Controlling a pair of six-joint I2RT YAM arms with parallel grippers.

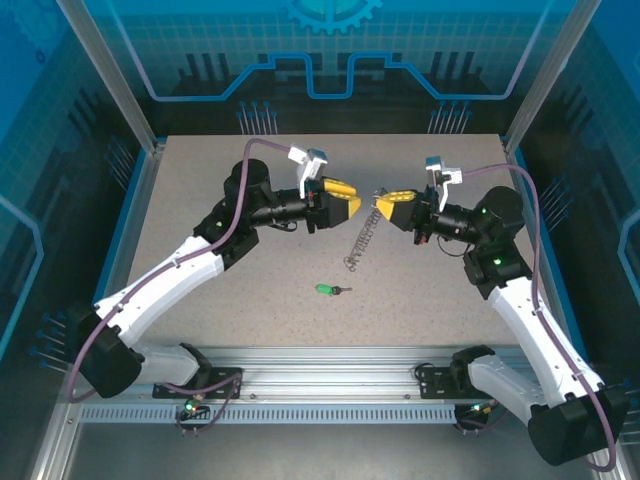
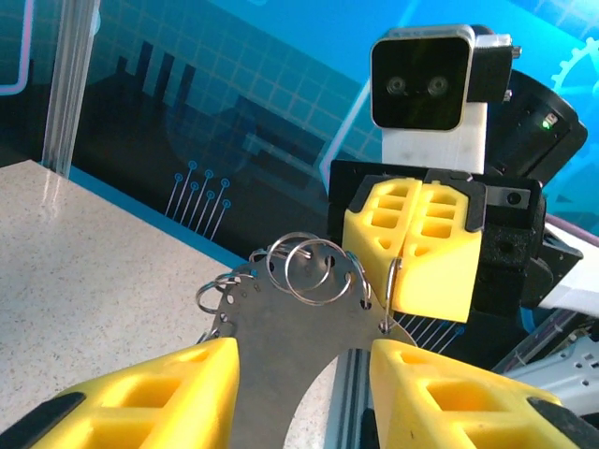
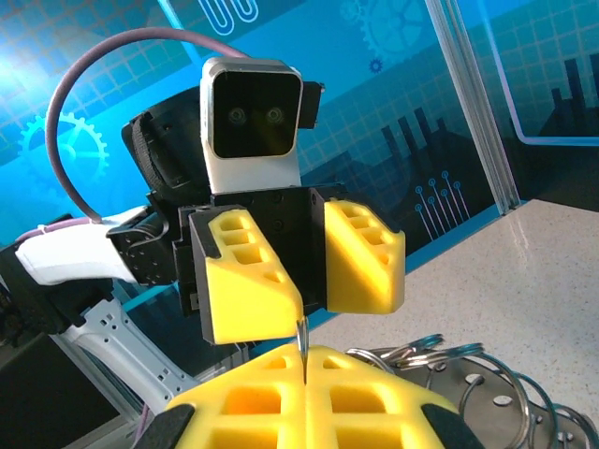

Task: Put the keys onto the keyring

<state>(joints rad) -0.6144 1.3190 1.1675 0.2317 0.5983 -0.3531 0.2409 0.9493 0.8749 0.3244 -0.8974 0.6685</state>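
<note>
Both arms reach in toward the middle of the table [image 1: 200, 190], tips facing each other and nearly meeting above the surface.

Right gripper [image 1: 381, 204]: jaws closed, pinching one of the thin split rings of the keyring [image 2: 281, 332]. From the right wrist, the metal edge stands as a narrow sliver in the seam between the two closed yellow fingers of the right gripper [image 3: 304, 374].

Keyring: held up off the table between the two grippers. From the left wrist it reads as a flat, silvery plate with several thin wire split rings [image 2: 314, 267] threaded through holes along its upper edge. The right gripper [image 2: 404, 271] clamps a split ring at the plate's right-hand edge. From the right wrist, the plate and rings [image 3: 468, 388] lie low and to the right of the closed fingers. From above, the keyring, seen edge-on, looks like a silvery chain [image 1: 362, 243].

Left gripper [image 1: 357, 205]: jaws apart at a moderate width, gripping nothing. In its own wrist view the left gripper [image 2: 304, 374] has a yellow finger on either side of the plate's lower part; contact with the plate cannot be told. Seen from the right wrist, the left gripper [image 3: 309, 271] shows a clear gap between its fingers [image 3: 253, 281].

Key [image 1: 327, 290]: green head, short metal blade, lying flat on the table nearer the arm bases than the keyring, apart from both grippers.
</note>
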